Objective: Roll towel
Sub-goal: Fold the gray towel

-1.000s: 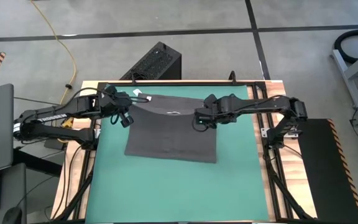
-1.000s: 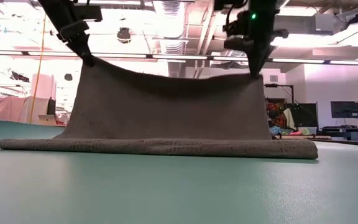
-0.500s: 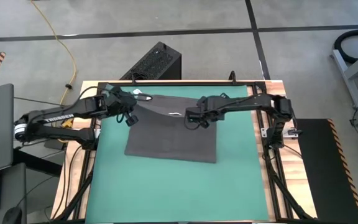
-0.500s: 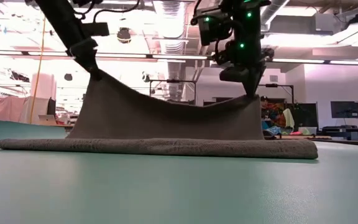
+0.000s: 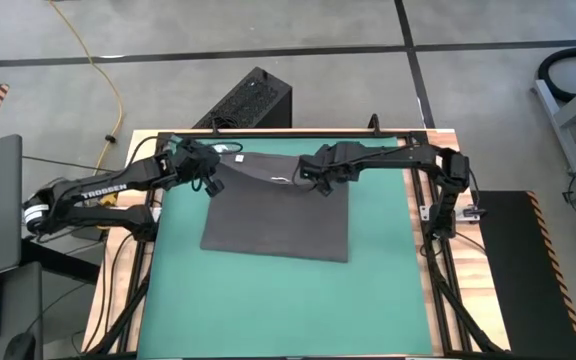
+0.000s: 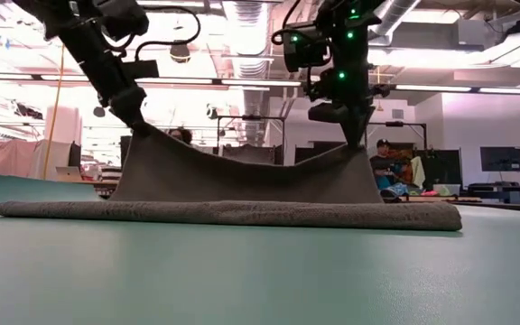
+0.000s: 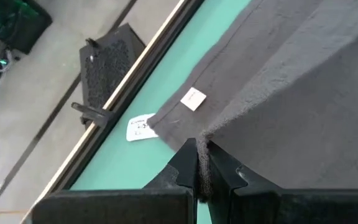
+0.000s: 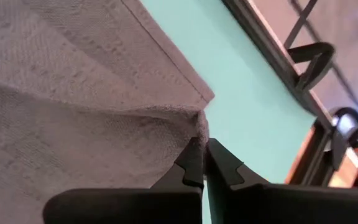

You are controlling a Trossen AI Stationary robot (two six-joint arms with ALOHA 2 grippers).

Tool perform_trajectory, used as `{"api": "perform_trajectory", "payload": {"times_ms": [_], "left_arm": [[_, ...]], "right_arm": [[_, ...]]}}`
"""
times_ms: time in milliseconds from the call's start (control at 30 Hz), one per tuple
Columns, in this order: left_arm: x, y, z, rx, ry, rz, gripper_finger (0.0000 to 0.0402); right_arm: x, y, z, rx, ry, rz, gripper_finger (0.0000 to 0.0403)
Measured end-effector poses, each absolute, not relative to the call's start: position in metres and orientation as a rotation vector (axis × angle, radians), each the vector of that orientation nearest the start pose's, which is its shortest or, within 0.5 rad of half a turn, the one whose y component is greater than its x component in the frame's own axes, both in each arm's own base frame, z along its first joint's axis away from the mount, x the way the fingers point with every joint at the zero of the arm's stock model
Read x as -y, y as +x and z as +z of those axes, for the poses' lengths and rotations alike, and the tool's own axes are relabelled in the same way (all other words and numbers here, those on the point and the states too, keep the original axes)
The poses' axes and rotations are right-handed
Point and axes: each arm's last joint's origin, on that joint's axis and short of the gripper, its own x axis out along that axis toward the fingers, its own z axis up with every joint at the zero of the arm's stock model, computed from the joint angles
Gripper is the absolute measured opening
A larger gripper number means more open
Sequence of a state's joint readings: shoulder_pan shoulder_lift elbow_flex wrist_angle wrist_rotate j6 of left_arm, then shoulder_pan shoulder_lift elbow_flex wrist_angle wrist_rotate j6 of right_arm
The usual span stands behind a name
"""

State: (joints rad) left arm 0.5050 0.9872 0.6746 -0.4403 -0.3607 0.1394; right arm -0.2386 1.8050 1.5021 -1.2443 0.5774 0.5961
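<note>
**Lifted towel edge sinks toward the far side of the mat**

Both grippers have dropped and drawn toward the far edge since a second ago, so the raised fold of cloth now stands lower and sags deeper in the middle.

The green mat [image 5: 268,300] covers the table, and the towel [image 5: 278,225] lies on its far half, its long axis running across the table from one arm to the other. The near part rests flat; an upper layer is lifted into a hanging sheet, seen in the low view as a curtain behind the flat front edge.

The left gripper [image 5: 211,184] holds the sheet's left corner, its jaws closed tight on a pinch of cloth in its wrist view. The right gripper [image 5: 323,180] holds the right corner the same way, jaws nipped on the hem. Each arm is nearest its own corner, and most of the towel lies toward the near edge from both, so I judge any roll must travel that way, along the short axis.

A white tag [image 7: 193,99] shows beside the left corner. Whether a first turn has formed under the raised cloth is hidden. A person [image 6: 384,162] sits far behind in the room.
</note>
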Motion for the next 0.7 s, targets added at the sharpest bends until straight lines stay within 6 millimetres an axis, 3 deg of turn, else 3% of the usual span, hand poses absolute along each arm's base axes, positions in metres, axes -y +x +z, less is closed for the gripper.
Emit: {"api": "perform_trajectory", "payload": {"times_ms": [333,700], "left_arm": [[-0.124,0.182,0.232,-0.769,0.084,0.802,0.0007],[-0.140,0.194,0.210,-0.882,0.156,0.954,0.0054]], "right_arm": [[0.114,0.316,0.252,-1.309,0.253,-1.091,0.0045],[0.122,0.319,0.252,-1.254,0.271,-1.101,0.0051]]}}
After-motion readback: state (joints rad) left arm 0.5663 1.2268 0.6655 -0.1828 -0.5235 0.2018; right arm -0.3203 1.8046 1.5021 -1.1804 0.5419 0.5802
